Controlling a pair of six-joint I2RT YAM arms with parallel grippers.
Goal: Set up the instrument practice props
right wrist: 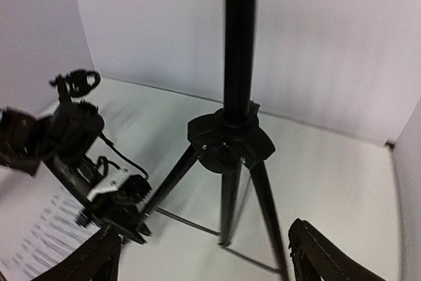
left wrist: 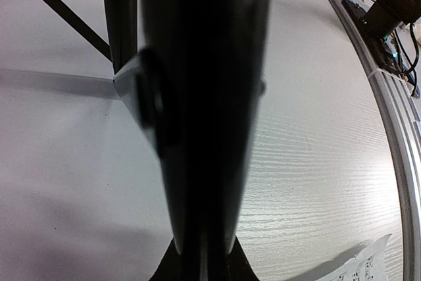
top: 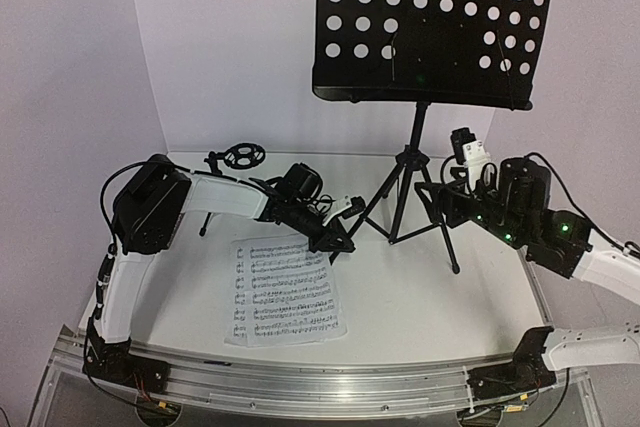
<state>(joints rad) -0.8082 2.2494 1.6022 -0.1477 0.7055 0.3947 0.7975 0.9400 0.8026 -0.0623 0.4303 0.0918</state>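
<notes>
**1. Mic stand** (top: 240,156): standing upright at the back left of the desk (top: 420,297), close behind the left arm. It is facing no evident hazard.

**2. Left hand** (top: 336,238): appearing to be clenching the low end of the music stand's (top: 415,137) left leg. Hazard: any tug here is likely tipping a top-heavy stand.

**3. Sheet music** (top: 285,292): lying flat at the front left, just below that hand. A dragged foot could be creasing it.

**4. Music stand**: standing upright right of centre. It is showing a slim black pole, three splayed legs and a perforated tray (top: 420,94) tilting on top, with no page showing on it.

**5. Right hand** (right wrist: 204,235): released, fingers spreading wide and gripping nothing, hovering near the right leg. Nothing is steadying the pole.
</notes>
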